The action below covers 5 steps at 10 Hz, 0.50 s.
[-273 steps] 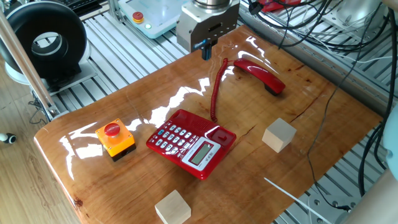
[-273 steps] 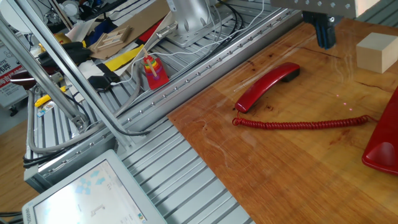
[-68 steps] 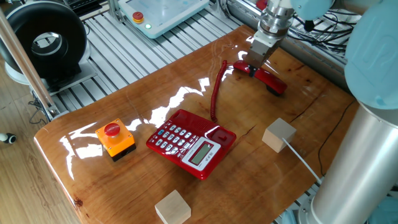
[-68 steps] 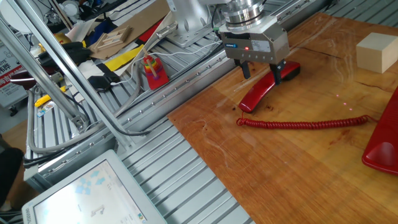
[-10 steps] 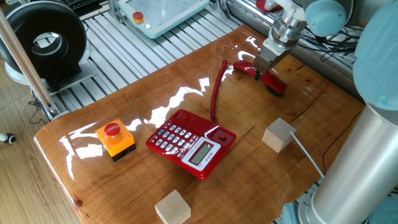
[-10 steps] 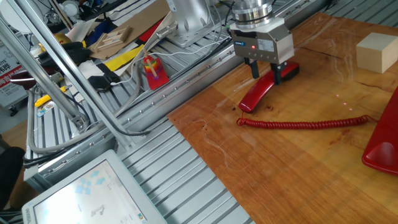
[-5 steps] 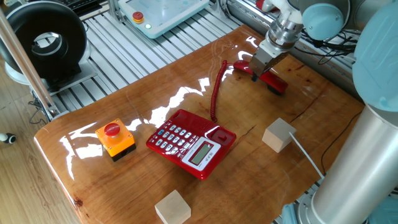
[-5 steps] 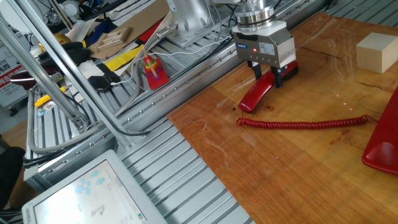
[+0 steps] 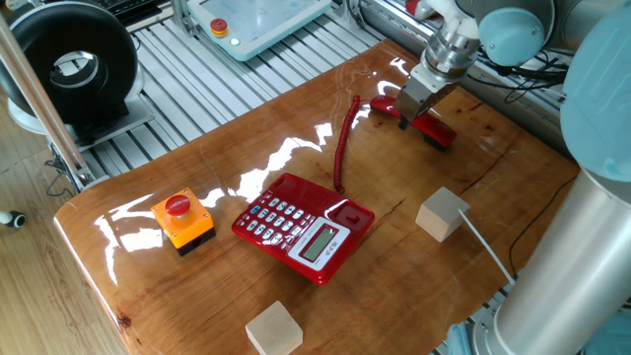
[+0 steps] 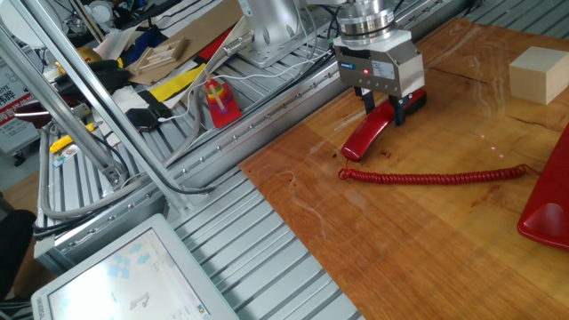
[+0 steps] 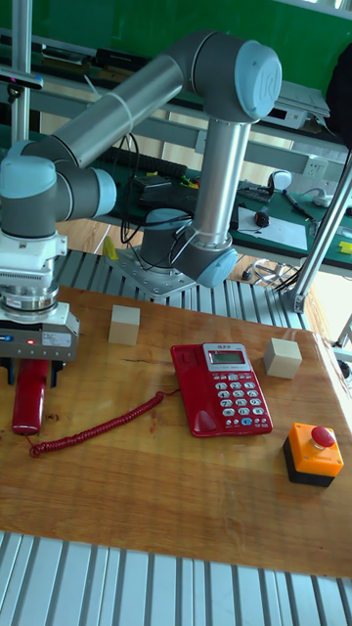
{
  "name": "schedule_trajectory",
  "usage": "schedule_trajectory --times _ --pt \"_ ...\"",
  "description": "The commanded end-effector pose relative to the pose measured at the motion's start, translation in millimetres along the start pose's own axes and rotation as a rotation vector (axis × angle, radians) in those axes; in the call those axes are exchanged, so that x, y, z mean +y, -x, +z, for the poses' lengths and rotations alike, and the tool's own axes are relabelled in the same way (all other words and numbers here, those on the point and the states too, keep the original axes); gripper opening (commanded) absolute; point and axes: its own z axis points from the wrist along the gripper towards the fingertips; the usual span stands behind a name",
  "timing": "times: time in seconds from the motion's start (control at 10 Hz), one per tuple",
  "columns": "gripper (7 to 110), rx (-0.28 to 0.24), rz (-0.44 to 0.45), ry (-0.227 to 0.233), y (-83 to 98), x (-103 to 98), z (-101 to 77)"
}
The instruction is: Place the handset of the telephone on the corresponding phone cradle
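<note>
The pincer [image 10: 385, 110] stands low over the tabletop [image 9: 227, 158], its two dark fingers [image 10: 371, 106] straddling the handset [image 10: 374, 130] near its thicker far end and pinching it from both sides. The handset lies near the tabletop's edge, well apart from the telephone [image 9: 302, 226]. Whether it rests on the wood or is raised a little cannot be told. In the other fixed view its long axis runs diagonally, one end under the pincer and the free end pointing toward the metal rails; in the tall fixed view it runs straight down from the pincer toward the camera.

A red coiled cord [image 10: 436, 177] lies stretched across the wood from the handset's free end toward the telephone. The phone cradle [image 11: 192, 387] is the bare red strip beside the keypad, with nothing on it. Around the telephone sit a pale wooden block [image 9: 442, 213], another near the front edge [image 9: 273, 328], and an orange box [image 9: 182, 220] with a red round button.

The tabletop is glossy brown wood, mounted on a ribbed aluminium frame [image 10: 276, 222]. Cables, tools and a monitor clutter the surroundings.
</note>
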Motion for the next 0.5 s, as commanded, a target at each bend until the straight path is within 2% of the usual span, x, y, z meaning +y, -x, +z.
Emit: schedule_trajectory --times 0.0,0.4 --pt "66 0.010 -0.019 0.012 -8.0 2.4 -4.5" --pt "66 0.042 -0.102 -0.008 -16.2 -3.8 -4.4"
